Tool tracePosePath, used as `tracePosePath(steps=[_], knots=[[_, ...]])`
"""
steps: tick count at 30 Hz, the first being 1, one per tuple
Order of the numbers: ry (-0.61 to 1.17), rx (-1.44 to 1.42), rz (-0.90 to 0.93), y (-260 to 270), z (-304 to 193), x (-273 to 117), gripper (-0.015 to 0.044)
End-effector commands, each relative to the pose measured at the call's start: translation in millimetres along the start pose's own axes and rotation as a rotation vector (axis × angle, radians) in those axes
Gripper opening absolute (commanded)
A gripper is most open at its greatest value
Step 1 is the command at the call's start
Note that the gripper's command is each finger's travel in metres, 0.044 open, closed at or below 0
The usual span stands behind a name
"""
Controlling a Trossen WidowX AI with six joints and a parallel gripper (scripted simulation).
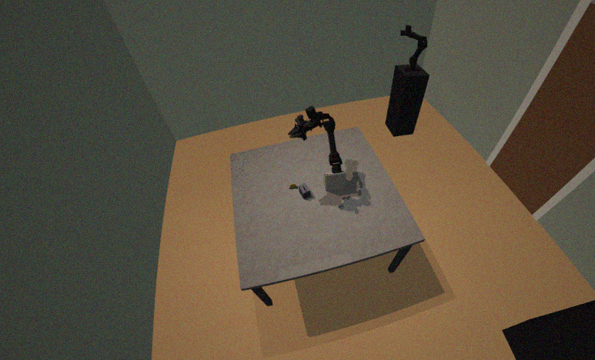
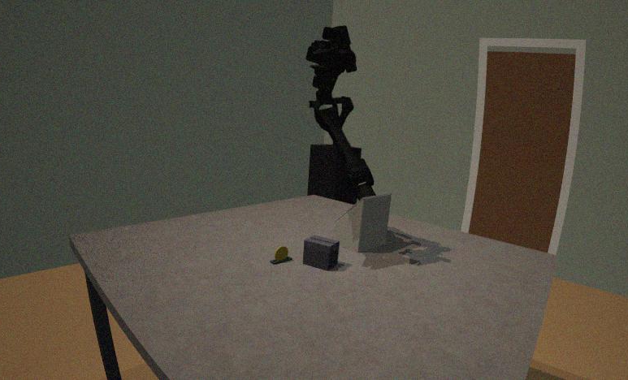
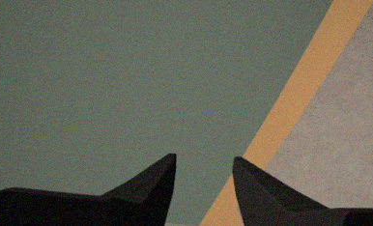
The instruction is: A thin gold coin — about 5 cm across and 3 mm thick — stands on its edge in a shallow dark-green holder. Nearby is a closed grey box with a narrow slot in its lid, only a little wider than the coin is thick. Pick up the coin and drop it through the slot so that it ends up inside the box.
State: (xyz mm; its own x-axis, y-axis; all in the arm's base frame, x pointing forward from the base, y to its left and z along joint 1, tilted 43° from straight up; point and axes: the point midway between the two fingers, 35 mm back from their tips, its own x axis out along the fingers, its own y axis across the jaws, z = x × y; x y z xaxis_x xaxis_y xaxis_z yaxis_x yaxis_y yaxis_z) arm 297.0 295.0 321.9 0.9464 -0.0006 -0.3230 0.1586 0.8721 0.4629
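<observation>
Exterior view: round gold coin (image 2: 281, 253) beside boxy grey box (image 2: 321, 252).

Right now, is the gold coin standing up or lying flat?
Standing up. The exterior view shows the coin as a round disc on its edge in the dark-green holder, beside the grey box, with nothing touching it.

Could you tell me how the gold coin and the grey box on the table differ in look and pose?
The coin is gold, thin and round; the grey box is a dull grey block with flat faces. The coin stands on edge in a shallow dark holder, while the box sits flat on the table. The coin looks smaller than the box. Both stand side by side, untouched, far from the raised claw.
</observation>
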Motion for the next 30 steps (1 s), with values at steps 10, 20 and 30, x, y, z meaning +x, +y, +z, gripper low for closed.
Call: tracePosePath(steps=[10, 20, 30], knots=[[0.244, -0.546, -0.531, -175.0, -28.1, 134.2, 0.0161], [0.608, -0.748, -0.819, -315.3, -44.8, 159.8, 0.0161], [0.990, -0.863, -0.964, -412.2, -62.5, 146.6, 0.0161]])
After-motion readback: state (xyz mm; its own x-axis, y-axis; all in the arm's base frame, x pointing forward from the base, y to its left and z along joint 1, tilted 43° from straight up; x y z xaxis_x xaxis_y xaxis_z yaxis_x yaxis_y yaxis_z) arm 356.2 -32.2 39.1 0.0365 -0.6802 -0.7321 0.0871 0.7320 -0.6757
